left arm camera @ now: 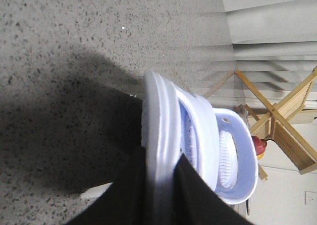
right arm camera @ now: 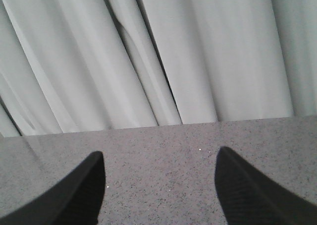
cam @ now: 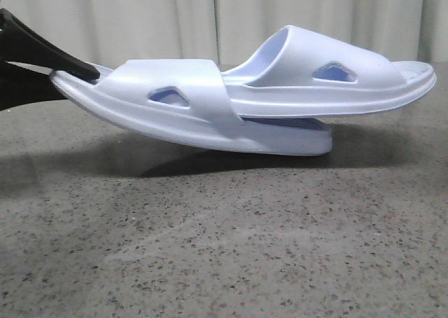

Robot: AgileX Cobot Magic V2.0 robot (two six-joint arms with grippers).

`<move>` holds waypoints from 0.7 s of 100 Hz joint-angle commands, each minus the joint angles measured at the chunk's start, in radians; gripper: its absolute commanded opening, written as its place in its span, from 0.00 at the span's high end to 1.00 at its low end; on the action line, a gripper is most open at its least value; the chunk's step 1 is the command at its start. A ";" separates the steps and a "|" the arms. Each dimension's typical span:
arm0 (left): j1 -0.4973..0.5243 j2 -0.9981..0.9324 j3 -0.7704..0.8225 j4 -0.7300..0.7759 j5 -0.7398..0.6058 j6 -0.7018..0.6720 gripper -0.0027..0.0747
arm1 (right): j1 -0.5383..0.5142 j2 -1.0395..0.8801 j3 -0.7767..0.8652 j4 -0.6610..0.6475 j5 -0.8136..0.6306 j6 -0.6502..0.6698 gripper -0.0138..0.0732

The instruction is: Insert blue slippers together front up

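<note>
front view shows the two pale blue, near-white moulded foam slippers already nested: the upper slipper [cam: 336,76] is pushed under the wide strap of the lower slipper [cam: 189,115], so the pair reads as one bundle. the bundle is tilted, with one end of the lower sole touching the speckled grey stone-look tabletop [cam: 224,248] and the other end raised off it, a shadow underneath. that raised end is held by the black left gripper [cam: 77,69], whose dark finger lies along the top of the lower slipper's edge.

the left wrist view confirms the hold: the two black fingers [left arm camera: 193,195] are pressed on either side of the thick sole of the lower slipper [left arm camera: 161,136], with the second slipper's ribbed footbed [left arm camera: 228,160] visible inside the strap beyond. a light wooden folding rack [left arm camera: 282,116] stands in the background by the pale curtain [left arm camera: 267,17].

the right wrist view shows the right gripper [right arm camera: 158,185] with its black fingers spread wide, nothing between them, only bare tabletop and curtain [right arm camera: 148,51] ahead; it is away from the slippers.

my reading is that the insertion itself looks essentially done. what seems left is settling the joined pair in its final pose, fronts up as the task asks, and letting go.
</note>
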 commanded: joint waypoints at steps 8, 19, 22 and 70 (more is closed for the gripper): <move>-0.007 -0.005 -0.033 -0.083 0.045 0.027 0.94 | -0.007 -0.008 -0.034 -0.013 -0.044 -0.015 0.36; -0.007 -0.005 -0.033 -0.083 0.028 0.045 0.94 | -0.007 -0.008 -0.034 -0.013 -0.041 -0.015 0.36; -0.007 -0.005 -0.033 -0.083 0.026 0.053 0.94 | -0.007 -0.008 -0.034 -0.013 -0.041 -0.015 0.36; -0.007 -0.005 -0.033 -0.083 -0.025 0.126 0.52 | -0.007 -0.008 -0.034 -0.013 -0.040 -0.015 0.36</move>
